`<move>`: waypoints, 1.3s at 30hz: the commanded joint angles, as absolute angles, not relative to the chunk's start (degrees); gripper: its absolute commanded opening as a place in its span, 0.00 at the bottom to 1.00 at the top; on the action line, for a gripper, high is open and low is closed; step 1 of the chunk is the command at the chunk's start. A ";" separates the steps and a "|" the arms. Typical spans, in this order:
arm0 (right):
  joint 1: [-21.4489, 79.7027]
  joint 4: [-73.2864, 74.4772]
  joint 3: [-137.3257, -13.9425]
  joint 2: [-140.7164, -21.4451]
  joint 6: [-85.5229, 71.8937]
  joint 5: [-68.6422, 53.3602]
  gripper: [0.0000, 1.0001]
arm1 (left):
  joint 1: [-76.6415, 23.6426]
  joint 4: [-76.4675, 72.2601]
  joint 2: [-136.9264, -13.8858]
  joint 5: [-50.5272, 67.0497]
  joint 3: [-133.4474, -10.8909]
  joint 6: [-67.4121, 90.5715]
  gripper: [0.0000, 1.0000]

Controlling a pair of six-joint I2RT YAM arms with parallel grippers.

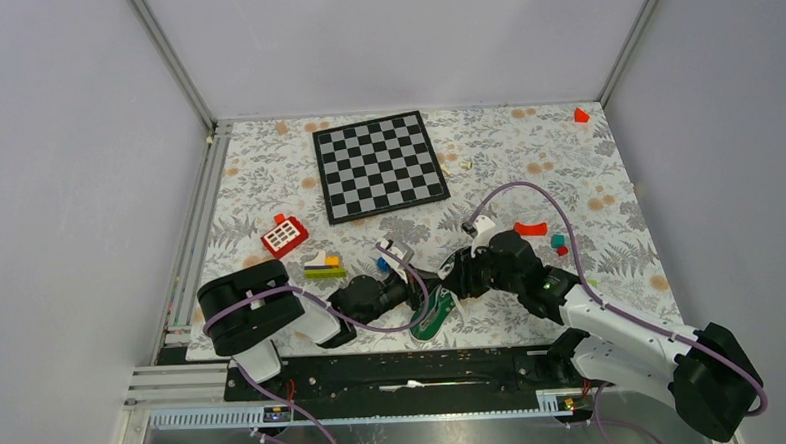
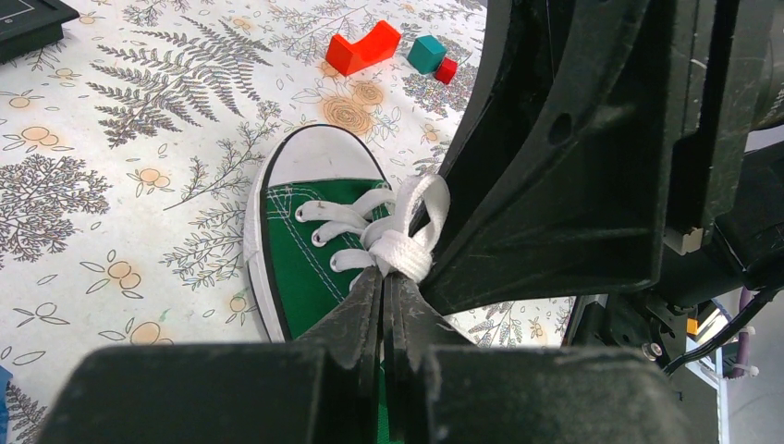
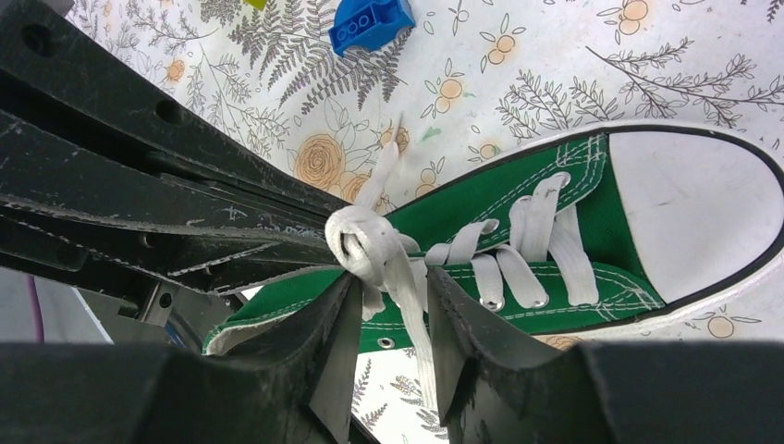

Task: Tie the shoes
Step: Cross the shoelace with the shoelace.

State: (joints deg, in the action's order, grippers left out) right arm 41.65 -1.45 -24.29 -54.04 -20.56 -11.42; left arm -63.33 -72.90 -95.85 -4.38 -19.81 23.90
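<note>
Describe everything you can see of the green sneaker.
The sneaker is small, green canvas with white stitching, rubber sole and toe cap. It sits sole-down on the floral table. Its white laces bunch into a knot; the left pincer is shut on them there, the right pincer open around a loose strand.

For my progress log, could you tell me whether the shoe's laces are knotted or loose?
Knotted: the white laces bunch into a tight lump over the green shoe, left fingers shut against it. A full bow: cannot tell.

Left pincer pinches the white laces above the green sneaker.
</note>
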 commanded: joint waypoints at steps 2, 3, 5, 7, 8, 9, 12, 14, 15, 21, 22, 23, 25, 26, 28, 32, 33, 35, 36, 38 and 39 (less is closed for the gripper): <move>42.36 -4.57 -26.03 -54.87 -20.68 -10.72 0.36 | -63.54 -75.50 -95.24 -4.91 -21.27 23.29 0.00; 42.34 -4.64 -26.02 -54.98 -20.72 -10.54 0.36 | -63.54 -75.50 -95.17 -4.92 -21.27 23.25 0.00; 42.33 -4.88 -25.84 -55.15 -20.85 -10.17 0.37 | -63.54 -75.45 -95.09 -4.92 -21.19 23.20 0.00; 42.35 -5.25 -25.82 -55.25 -20.91 -10.11 0.36 | -63.54 -75.41 -95.02 -4.91 -21.18 23.20 0.00; 42.33 -5.34 -25.90 -55.32 -20.92 -10.11 0.34 | -63.54 -75.41 -94.97 -4.92 -21.18 23.20 0.00; 42.30 -5.37 -25.96 -55.43 -20.99 -10.15 0.31 | -63.51 -75.41 -95.00 -4.92 -21.18 23.20 0.00; 42.36 -5.36 -26.09 -55.34 -21.39 -10.20 0.15 | -63.54 -75.37 -95.00 -4.92 -21.18 23.12 0.00; 42.31 -5.40 -26.00 -54.88 -21.69 -10.35 0.03 | -63.54 -75.32 -94.99 -4.92 -21.23 23.07 0.00; 42.33 -5.29 -25.94 -54.58 -21.93 -10.44 0.00 | -63.54 -75.25 -95.00 -4.90 -21.26 23.03 0.00; 42.32 -4.97 -24.83 -51.81 -23.00 -11.61 0.00 | -63.54 -74.97 -94.97 -4.83 -21.29 22.86 0.00; 42.36 -4.93 -24.55 -51.40 -23.35 -12.06 0.00 | -63.48 -74.90 -94.96 -4.90 -21.21 22.85 0.00; 42.30 -4.99 -24.33 -51.06 -23.84 -12.62 0.00 | -63.50 -74.95 -94.98 -4.84 -21.14 22.79 0.00; 42.27 -5.71 -23.63 -50.29 -25.18 -13.67 0.00 | -63.46 -74.97 -95.01 -4.90 -20.89 22.73 0.00; 42.21 -6.28 -23.27 -50.12 -25.75 -14.22 0.00 | -63.46 -75.09 -94.92 -5.00 -20.69 22.76 0.00; 42.22 -7.53 -22.74 -50.22 -26.78 -15.90 0.00 | -63.46 -75.38 -94.82 -4.95 -20.37 22.76 0.00; 42.21 -10.19 -22.30 -52.48 -28.87 -19.44 0.00 | -63.46 -75.58 -94.43 -4.64 -19.92 22.75 0.00; 42.24 -10.66 -22.32 -53.19 -29.24 -20.13 0.00 | -63.46 -75.64 -94.40 -4.58 -19.87 22.76 0.00; 42.13 -11.55 -22.30 -54.64 -30.40 -21.44 0.00 | -63.46 -75.67 -94.10 -4.49 -19.57 22.76 0.00; 42.15 -11.81 -22.38 -55.35 -30.94 -21.97 0.00 | -63.46 -75.72 -94.06 -4.48 -19.40 22.76 0.00; 41.91 -12.46 -22.33 -56.49 -32.33 -23.19 0.00 | -63.46 -75.76 -93.87 -4.36 -19.10 22.74 0.00; 41.64 -12.56 -22.40 -56.98 -32.75 -23.66 0.00 | -63.46 -75.76 -93.69 -4.39 -18.93 22.76 0.00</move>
State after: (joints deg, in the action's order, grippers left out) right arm 41.74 -8.56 -22.44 -55.37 -29.67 -19.70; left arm -63.33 -72.51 -95.85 -4.71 -19.75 23.55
